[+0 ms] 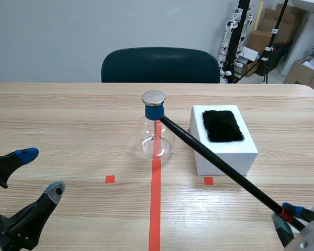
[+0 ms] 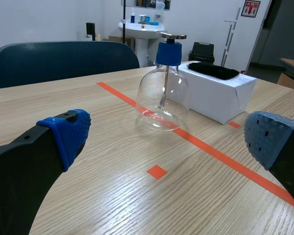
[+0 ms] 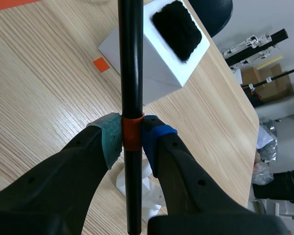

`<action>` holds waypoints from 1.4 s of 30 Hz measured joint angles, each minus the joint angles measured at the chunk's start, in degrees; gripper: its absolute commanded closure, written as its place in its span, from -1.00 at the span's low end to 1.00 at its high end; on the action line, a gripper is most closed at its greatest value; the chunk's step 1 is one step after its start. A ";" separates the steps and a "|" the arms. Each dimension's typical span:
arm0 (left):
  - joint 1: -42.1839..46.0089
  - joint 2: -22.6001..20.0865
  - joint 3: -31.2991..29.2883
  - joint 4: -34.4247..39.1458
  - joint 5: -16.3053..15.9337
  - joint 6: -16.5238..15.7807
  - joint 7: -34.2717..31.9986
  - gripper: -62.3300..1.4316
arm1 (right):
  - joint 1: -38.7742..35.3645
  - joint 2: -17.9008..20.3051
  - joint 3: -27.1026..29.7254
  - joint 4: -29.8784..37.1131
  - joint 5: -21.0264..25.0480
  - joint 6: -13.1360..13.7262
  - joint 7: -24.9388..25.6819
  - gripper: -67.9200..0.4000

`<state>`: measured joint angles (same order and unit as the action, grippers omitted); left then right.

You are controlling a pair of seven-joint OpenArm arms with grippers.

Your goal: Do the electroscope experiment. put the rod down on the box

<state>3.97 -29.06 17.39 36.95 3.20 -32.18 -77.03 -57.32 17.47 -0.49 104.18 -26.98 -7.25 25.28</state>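
A long black rod (image 1: 214,159) runs from my right gripper (image 1: 289,215) at the near right up toward the blue collar of the glass flask electroscope (image 1: 156,130), its tip not touching the flask. My right gripper (image 3: 132,134) is shut on the rod (image 3: 131,63) at its orange band. The white box (image 1: 223,140) with a black fur pad (image 1: 222,125) on top stands right of the flask, and the rod passes over its near left corner. My left gripper (image 1: 39,172) stands open at the near left, with the flask (image 2: 162,98) and the box (image 2: 218,93) ahead of it.
A dark blue chair (image 1: 160,65) stands behind the table's far edge. Cardboard boxes (image 1: 303,73) and stands fill the room's back right. A crumpled white tissue (image 3: 142,183) lies on the table under my right gripper.
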 measured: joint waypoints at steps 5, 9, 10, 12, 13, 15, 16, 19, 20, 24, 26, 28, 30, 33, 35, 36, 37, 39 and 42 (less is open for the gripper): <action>0.00 0.00 0.00 0.00 0.00 0.00 0.00 -1.00 | 0.00 0.00 0.00 0.00 -0.15 0.00 0.68 0.99; 0.00 0.00 0.00 0.00 0.00 0.00 0.00 -1.00 | 0.00 0.00 0.00 0.00 -0.24 0.00 1.38 0.99; 0.00 0.00 0.00 0.00 0.00 0.00 0.00 -1.00 | 0.00 0.00 0.00 0.00 -0.24 0.00 1.38 0.99; 0.00 0.00 0.00 0.00 0.00 0.00 0.00 -1.00 | 0.00 0.00 0.00 0.00 -0.24 0.00 1.42 0.99; 0.00 0.00 0.00 0.00 0.00 0.00 0.00 -1.00 | 0.00 0.00 0.00 0.00 -0.24 0.00 1.44 0.99; 0.00 0.00 0.00 0.00 0.00 0.00 0.00 -1.00 | 0.00 0.00 0.00 0.00 -0.24 0.00 1.44 0.99; 0.00 0.00 0.00 0.00 0.00 0.00 0.00 -1.00 | 0.00 0.00 0.00 0.00 -0.24 0.00 1.44 0.99; 0.00 0.00 0.00 0.00 0.00 0.00 0.00 -1.00 | 0.00 0.00 0.00 0.00 -0.24 0.00 1.44 0.99; 0.00 0.00 0.00 0.00 0.00 0.00 0.00 -1.00 | 0.00 0.00 0.00 0.00 -0.24 0.00 1.44 0.99; 0.00 0.00 0.00 0.00 0.00 0.00 0.00 -1.00 | 0.00 0.00 0.00 0.00 -0.24 0.00 1.44 0.99; 0.00 0.00 0.00 0.00 0.00 0.00 0.00 -1.00 | 0.00 0.00 0.00 0.00 -0.24 0.00 1.44 0.99; 0.00 0.00 0.00 0.00 0.00 0.00 0.00 -1.00 | 0.00 0.00 0.00 0.00 -0.24 0.00 1.44 0.99; 0.00 0.00 0.00 0.00 0.00 0.00 0.00 -1.00 | 0.00 0.00 0.00 0.00 -0.24 -0.02 1.44 0.99; 0.00 0.00 0.00 0.00 0.00 0.00 0.00 -1.00 | 0.00 0.00 0.07 0.00 -0.17 -0.74 1.46 0.99; 0.00 0.00 0.00 0.00 0.00 0.00 0.00 -1.00 | 0.00 0.00 0.55 0.00 0.94 -1.31 1.51 0.99; 0.00 0.00 0.00 0.00 0.00 0.00 0.00 -1.00 | 0.00 0.00 0.94 0.00 2.03 -1.36 1.51 0.99; 0.00 0.00 0.00 0.00 0.00 0.00 0.00 -1.00 | 0.00 0.00 1.40 0.00 3.10 -1.51 1.49 0.99; 0.00 0.00 0.00 0.00 0.00 0.00 0.00 -1.00 | 0.00 0.00 2.43 0.15 5.55 -1.51 1.46 0.99; 0.00 0.02 0.00 0.00 0.00 0.00 0.00 -1.00 | -0.02 0.72 3.67 1.36 9.09 -1.57 1.33 0.99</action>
<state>3.97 -29.04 17.39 36.95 3.20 -32.18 -77.03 -57.34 18.20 3.18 105.54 -17.89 -8.82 26.61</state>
